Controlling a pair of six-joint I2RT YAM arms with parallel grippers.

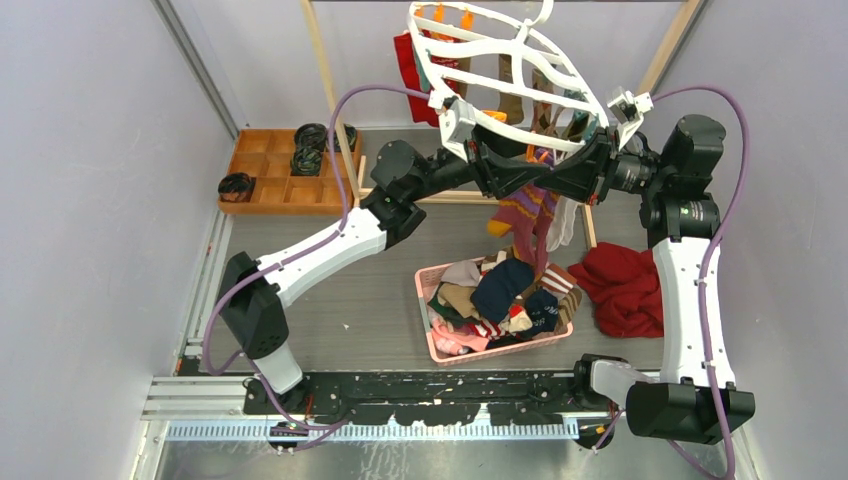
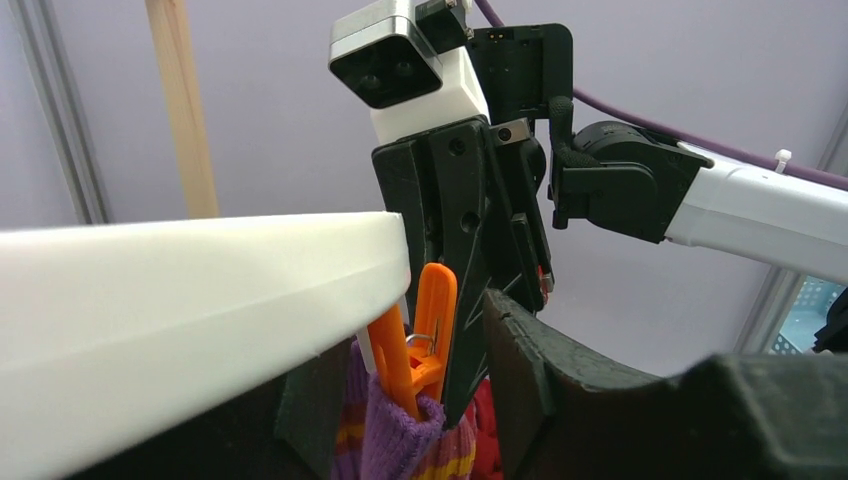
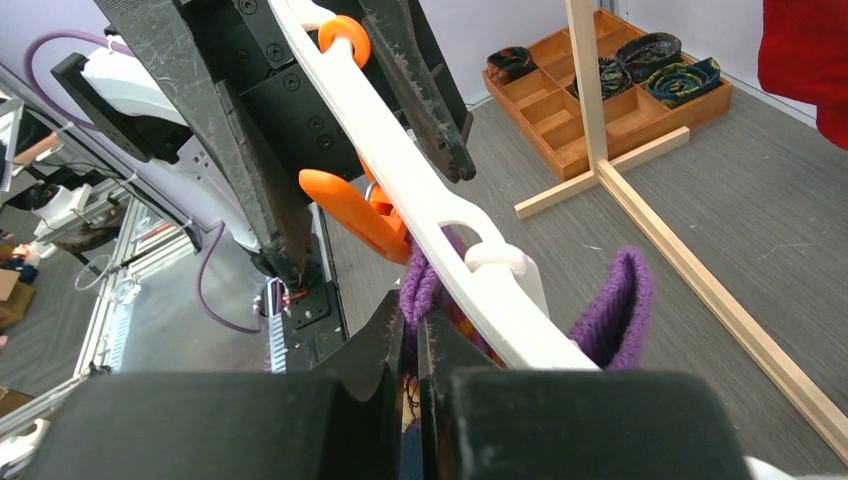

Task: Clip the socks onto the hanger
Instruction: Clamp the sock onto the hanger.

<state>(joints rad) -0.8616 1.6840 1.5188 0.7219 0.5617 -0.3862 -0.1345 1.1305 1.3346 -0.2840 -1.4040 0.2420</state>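
Sock: a striped sock [image 1: 525,210] with a purple cuff is hung below the near rim of the hanger, above the basket. In the right wrist view the cuff is seen pressed up against the underside of the rim.
Hanger: the white oval frame [image 1: 515,125] is raised over the far half of the table, tilted, with both arms brought up to its near rim.
Peg: an orange peg [image 2: 432,310] is hung from the rim, and its lower end is met by the purple cuff.
Right gripper: the right gripper [image 3: 420,345] is closed to a thin slit, and the purple cuff is pinched in it just under the rim.
Left gripper: the left gripper [image 3: 375,200] is half open, with the rim and the orange peg taken in between its fingers. One finger is just beside the peg; whether it is touched cannot be told.
Other socks: several [image 1: 512,95] are hung from the far side of the hanger, and a mixed heap [image 1: 500,290] is held in the pink basket [image 1: 423,300] at mid-table.
Surroundings: a red cloth [image 1: 625,285] is laid just right of the basket. A wooden tray [image 1: 265,190] holding black rolls [image 1: 308,158] is set at the far left. The wooden rack [image 3: 590,90] is stood behind the hanger.
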